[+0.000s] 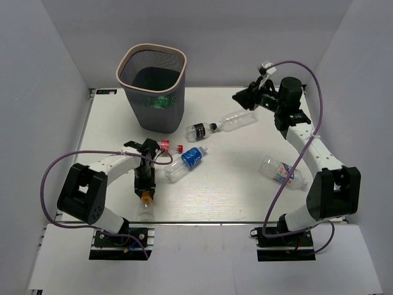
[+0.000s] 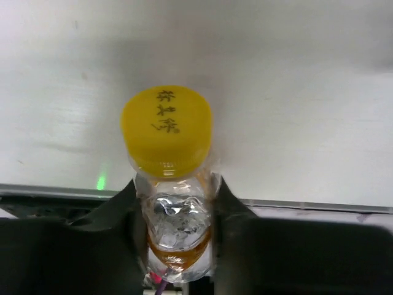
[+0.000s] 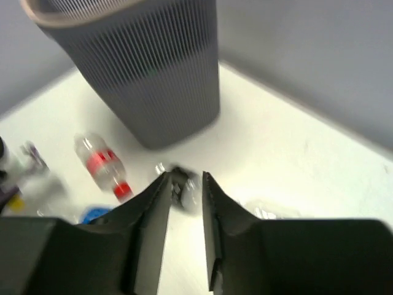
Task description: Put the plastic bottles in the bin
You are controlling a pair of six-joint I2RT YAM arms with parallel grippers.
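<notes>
Open bin [image 1: 153,45] mouth, bottles [image 1: 190,158] strewn alongside

Boxed in by pale grey walls [image 1: 202,31] at nine, twelve and three o'clock; white wood-grain desk [image 1: 227,196], softly, evenly lit.

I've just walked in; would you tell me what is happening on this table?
Two robot arms are putting plastic bottles into the bin. The left gripper is shut on a yellow-capped bottle near the table's front edge. The right gripper hovers open farther back, holding nothing. Several bottles lie loose on the table; something green shows inside the bin.
</notes>
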